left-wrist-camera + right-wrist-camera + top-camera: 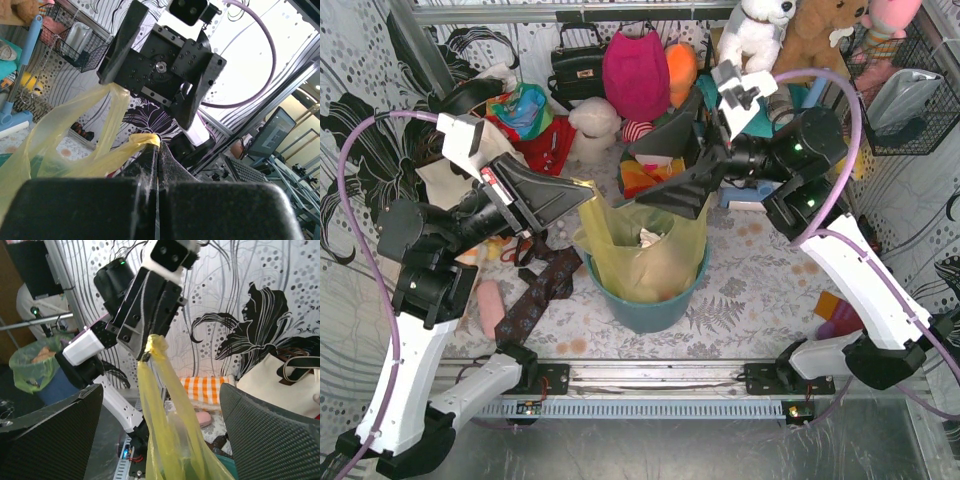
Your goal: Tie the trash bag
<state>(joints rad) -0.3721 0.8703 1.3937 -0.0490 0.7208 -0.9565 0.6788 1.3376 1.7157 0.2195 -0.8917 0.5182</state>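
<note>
Top view first: the trash bag sits in the teal bin mid-table, and one corner of its rim is drawn up and off to the left, where the left gripper is clamped on it. The right gripper hangs over the bag's far right side with its jaws spread, holding nothing as far as I can see. Left wrist cam: the fingers are pinched tight on a twisted yellow strand of the bag, and a second strand runs up to the right gripper facing it. It ends at one finger there, though I can't tell if it's touching or just in front. Right wrist cam is the useful one: the stretched strand rises almost upright, lined up with the middle of the wide-open gap between the two fingers, up to the left gripper pinching its top. So my read is the right arm is the free one, with the strand still ahead of its fingertips.
</note>
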